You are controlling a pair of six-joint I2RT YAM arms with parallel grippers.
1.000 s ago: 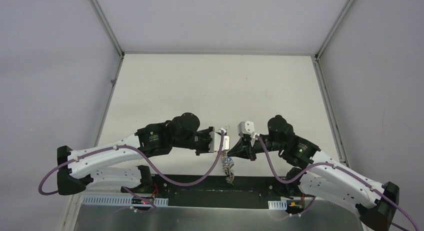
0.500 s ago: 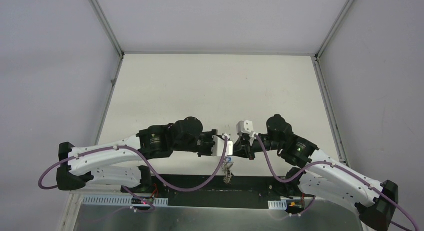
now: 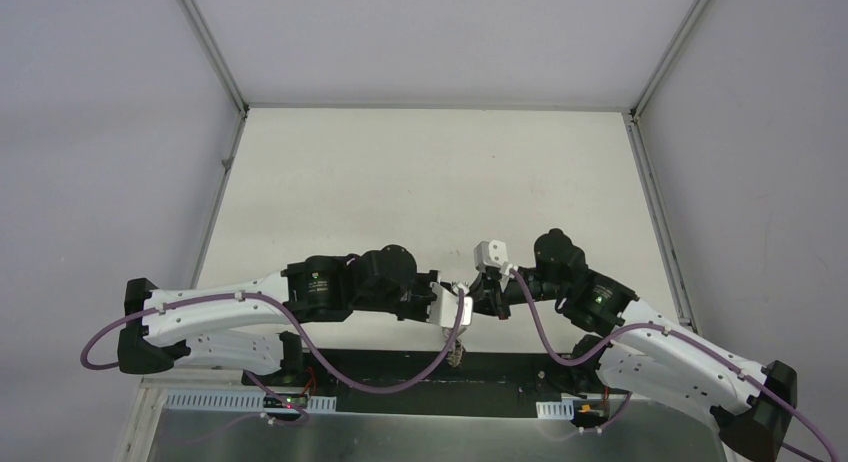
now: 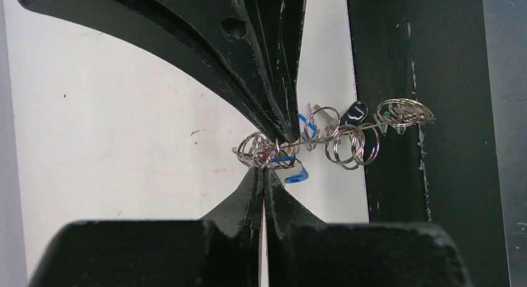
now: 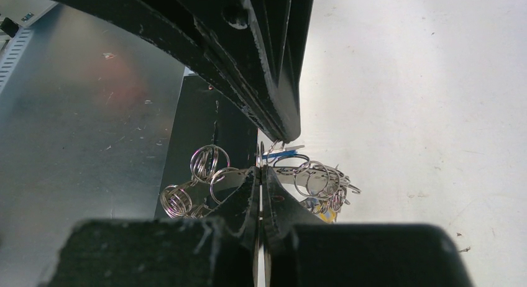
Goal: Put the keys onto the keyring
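From the top external view, the two arms met over the near edge of the table (image 3: 400, 182), with the left gripper (image 3: 453, 310) and the right gripper (image 3: 481, 299) tip to tip, just beside each other. A small tangle of the keyring (image 3: 458, 354) hung beneath them, over the black strip (image 3: 380, 364) at the table's front. From that height neither the gap of the jaws nor any single key could be made out.

The left wrist view showed what the overhead one could not. The left gripper (image 4: 273, 155) had its jaws all but closed, pinching the keyring (image 4: 348, 144) near one end of its run of wire loops. The rest of the ring stretched away to the right as far as the black strip (image 4: 404, 51). Of the keys, a blue-tagged key (image 4: 296, 174) hung just beside the fingers and a black-headed key (image 4: 356, 112) sat further along, with a fleck of green near the far loops.

The right wrist view gave the other side. The right gripper (image 5: 272, 155) was likewise nearly closed, with a thin ring seen edge-on nipped between its fingertips. Loops of the keyring (image 5: 209, 163) spread to both sides, some in front of the black strip and the metal sheet (image 5: 74, 113) that this view showed up close, others over the white table, and a sliver of blue lay just behind the jaws
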